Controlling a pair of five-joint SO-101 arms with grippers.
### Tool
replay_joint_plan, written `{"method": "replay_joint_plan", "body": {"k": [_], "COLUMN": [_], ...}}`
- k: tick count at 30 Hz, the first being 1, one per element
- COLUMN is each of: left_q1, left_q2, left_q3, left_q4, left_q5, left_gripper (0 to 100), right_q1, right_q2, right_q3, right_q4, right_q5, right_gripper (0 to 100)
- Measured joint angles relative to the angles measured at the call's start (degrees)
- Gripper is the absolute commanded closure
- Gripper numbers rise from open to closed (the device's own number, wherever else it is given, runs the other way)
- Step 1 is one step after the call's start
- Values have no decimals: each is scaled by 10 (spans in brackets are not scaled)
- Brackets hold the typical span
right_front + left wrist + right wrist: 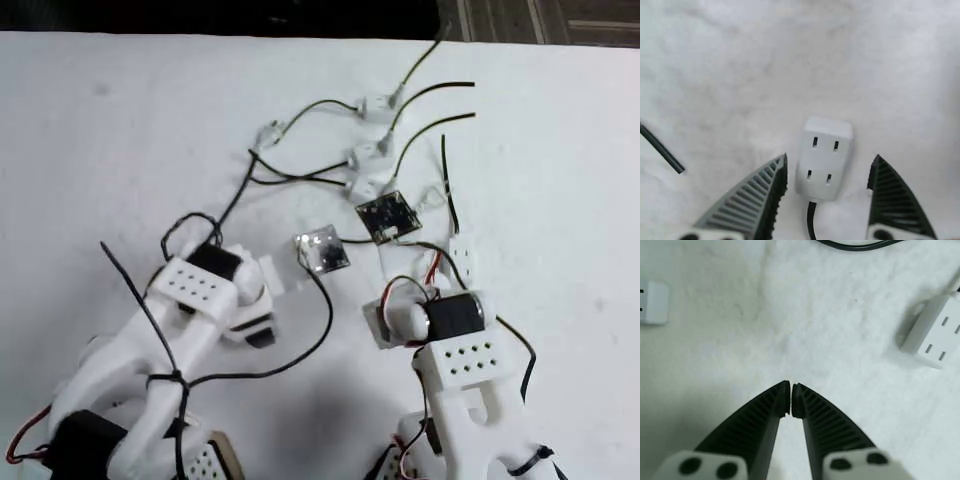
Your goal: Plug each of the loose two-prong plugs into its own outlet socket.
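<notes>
On a white table (110, 140) strewn with leads, the left gripper (830, 157) hangs wide open over an outlet socket (825, 145), one finger to each side of the white block and neither touching it. All four slots of that socket show dark and empty, so nothing has been plugged into it. Its slotted face turns up toward the wrist camera. Its long axis runs along the gap between the fingers, with the black cable (811, 222) leaving the end nearest the wrist and the free end pointing away from the arm.

The right gripper (791, 388) is pinched closed on nothing, its tips meeting just above bare tabletop. A second socket (934, 332) lies well off to one side of it, face up and also empty, its long axis askew to the line of the fingers.

From the high view, plugs (366, 155) sit in a cluster of white bodies and thin dark wires toward the far side of the table, beyond two small circuit boards (388, 217). Some bodies in that tangle have leads at both ends, as plugs already in sockets would. Neither arm holds a plug, and by this evidence the job looks well along, with some sockets still waiting.
</notes>
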Motion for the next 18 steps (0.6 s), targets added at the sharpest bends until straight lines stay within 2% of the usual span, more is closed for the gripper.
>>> {"method": "replay_joint_plan", "body": {"k": [8,18], "left_q1": [4,4], "left_q2": [14,163], "left_q3": [-1,-77], "left_q4": [-3,-3], "left_q5": [0,0], "left_gripper": [734,854], "right_q1": [0,0], "right_q2": [0,0], "right_q3": [0,0], "right_q4": [0,0], "right_q5": [0,0], "right_gripper": [980,980]}}
